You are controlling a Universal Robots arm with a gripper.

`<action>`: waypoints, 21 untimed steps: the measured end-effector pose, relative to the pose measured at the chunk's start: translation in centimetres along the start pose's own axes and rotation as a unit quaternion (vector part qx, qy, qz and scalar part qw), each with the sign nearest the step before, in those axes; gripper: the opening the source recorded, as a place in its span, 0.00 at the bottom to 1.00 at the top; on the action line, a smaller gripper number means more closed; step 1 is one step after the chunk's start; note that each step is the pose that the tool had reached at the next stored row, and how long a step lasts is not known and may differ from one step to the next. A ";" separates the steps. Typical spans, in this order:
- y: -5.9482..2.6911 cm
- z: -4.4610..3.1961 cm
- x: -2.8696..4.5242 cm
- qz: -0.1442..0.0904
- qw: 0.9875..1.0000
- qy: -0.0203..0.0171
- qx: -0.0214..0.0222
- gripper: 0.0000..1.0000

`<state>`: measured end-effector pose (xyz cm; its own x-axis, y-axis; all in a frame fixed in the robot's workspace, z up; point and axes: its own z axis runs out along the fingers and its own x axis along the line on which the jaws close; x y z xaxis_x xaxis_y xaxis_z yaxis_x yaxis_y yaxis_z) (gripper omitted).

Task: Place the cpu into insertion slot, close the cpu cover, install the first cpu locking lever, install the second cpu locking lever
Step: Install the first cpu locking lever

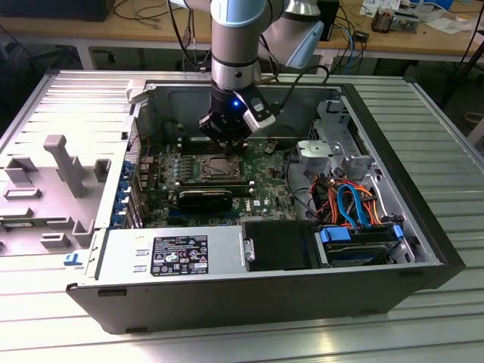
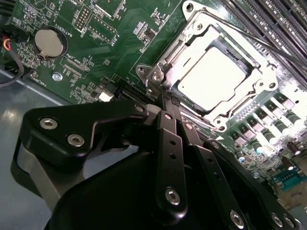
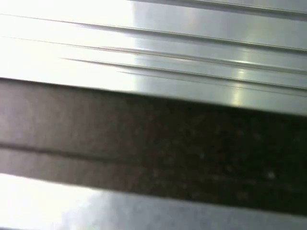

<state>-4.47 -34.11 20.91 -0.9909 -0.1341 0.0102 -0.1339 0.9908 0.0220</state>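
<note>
My black two-fingered hand (image 2: 165, 96) is closest in the second wrist view, its narrow fingers (image 2: 169, 143) drawn together with their tips meeting at the near corner of the socket, clamped on nothing I can make out. Just past the tips, toward two o'clock from them, the small flat square cpu (image 2: 211, 79) with its bright silver-grey top lies in the square silver-rimmed insertion slot (image 2: 223, 125). The thin silver cpu cover (image 2: 204, 29), a frame with a square cut-out, lies down flat around the chip. At ten o'clock from the tips a round silver coin battery (image 2: 49, 42) sits on the green circuit board (image 2: 96, 52).

In the exterior view, the grey power-supply box (image 1: 174, 253) lies nearest, at six o'clock in the open black computer case (image 1: 249, 299). Beyond it my hand (image 1: 225, 147) hangs over the board's socket (image 1: 219, 165), at the far edge of that socket. The case rests on a ribbed silver metal desk (image 1: 446, 128).
</note>
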 end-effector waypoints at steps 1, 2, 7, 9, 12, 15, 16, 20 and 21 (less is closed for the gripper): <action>0.04 0.00 0.13 0.000 1.000 0.000 0.000 0.11; 0.07 -0.01 0.20 0.000 1.000 0.000 0.000 0.11; 0.51 0.01 0.24 0.000 1.000 0.000 -0.001 0.11; 0.66 0.01 0.22 0.000 1.000 0.000 -0.001 0.11; 0.98 0.02 0.18 0.000 1.000 0.000 -0.001 0.11; 1.10 0.02 0.16 0.000 1.000 0.000 -0.003 0.11; 1.10 0.02 0.16 0.000 1.000 -0.001 -0.005 0.11; 0.49 0.03 0.24 0.000 1.000 -0.002 -0.015 0.11; 0.26 0.02 0.27 0.000 1.000 -0.002 -0.017 0.11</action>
<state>-4.77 -33.89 20.90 -0.9909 -0.1345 0.0054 -0.1339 0.9894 0.0562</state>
